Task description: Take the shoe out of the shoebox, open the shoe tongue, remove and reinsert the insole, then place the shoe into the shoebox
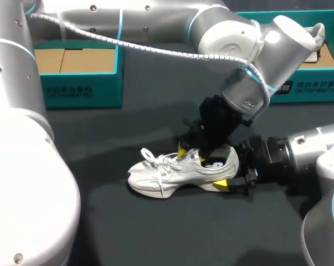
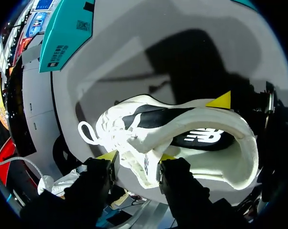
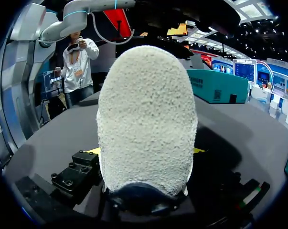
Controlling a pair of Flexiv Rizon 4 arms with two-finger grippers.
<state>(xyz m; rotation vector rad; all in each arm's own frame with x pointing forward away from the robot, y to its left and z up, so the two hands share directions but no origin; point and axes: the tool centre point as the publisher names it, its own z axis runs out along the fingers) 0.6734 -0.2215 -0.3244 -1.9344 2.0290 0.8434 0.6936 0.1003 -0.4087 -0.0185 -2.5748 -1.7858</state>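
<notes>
White low-top running shoe (image 1: 172,174) is being held sole down on the dark bench (image 1: 155,233), out of the box. Its long axis is running left to right, with the toe to the left and the heel to the right. The heel is being clamped from both sides by the right hand (image 3: 146,150), which is reaching in low from the right. The white padded tongue (image 2: 143,167) is being pinched by the narrowly set left hand (image 2: 136,156) from above the opening. The dark insole (image 2: 201,138) is being exposed just beyond that hand, toward the heel, so the left hand is judged the nearer one for lifting it.
</notes>
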